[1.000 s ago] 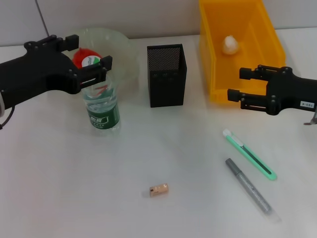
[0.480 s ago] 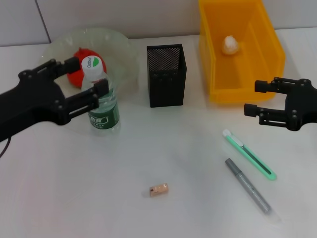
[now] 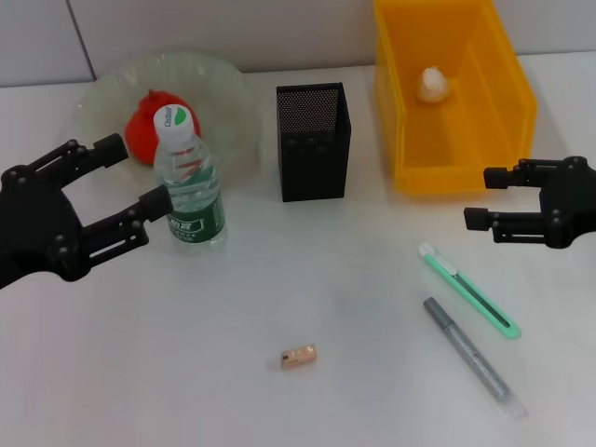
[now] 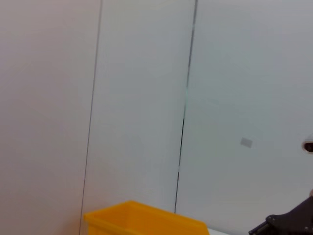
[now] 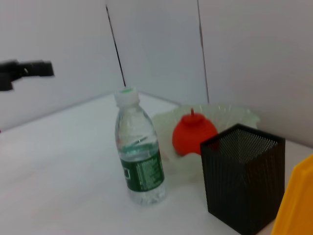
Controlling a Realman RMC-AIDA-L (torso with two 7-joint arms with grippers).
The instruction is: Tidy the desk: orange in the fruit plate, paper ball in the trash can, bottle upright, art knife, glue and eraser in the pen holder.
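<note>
Bottle (image 3: 190, 182) upright, orange (image 3: 147, 128) in plate (image 3: 233, 102), paper ball (image 3: 433, 84) binned; we hold both grippers, left (image 3: 128, 191) and right (image 3: 486, 196), apart and empty. Eraser (image 3: 299, 356), knife (image 3: 468, 289) and glue (image 3: 470, 357) await the pen holder (image 3: 314, 142).

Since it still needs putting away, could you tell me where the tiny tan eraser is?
In the head view, the tiny tan eraser lies alone on the white desk, nearer the camera than the black mesh pen holder.

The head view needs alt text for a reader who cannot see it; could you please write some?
A bottle stands upright between the open left gripper and a pen holder. The open right gripper hovers beside the trash can.
</note>
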